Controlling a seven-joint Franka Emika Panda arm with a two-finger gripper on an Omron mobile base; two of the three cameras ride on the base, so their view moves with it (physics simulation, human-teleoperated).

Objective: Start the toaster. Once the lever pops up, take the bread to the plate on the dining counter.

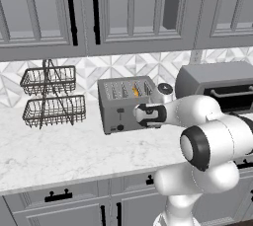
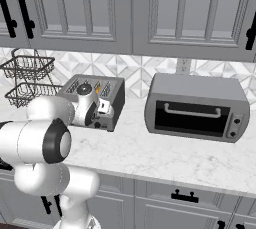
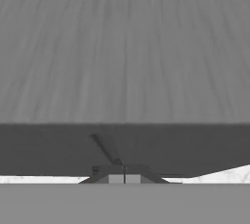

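The toaster (image 1: 126, 102) stands on the marble table (image 1: 59, 151), against the tiled wall, and a bread (image 1: 136, 91) slice sits in one of its top slots. The hand (image 3: 124, 175) is pressed close to the front face of the toaster, its fingers fully together and gripping nothing. Right of the toaster stands the toaster oven (image 2: 197, 107); left of the toaster is a wire basket rack (image 1: 52, 95).

We saw a glossy white arm (image 1: 207, 136) of rounded, bulbous segments, with black rings at the joints and a dark round cap with a pale centre at the wrist.
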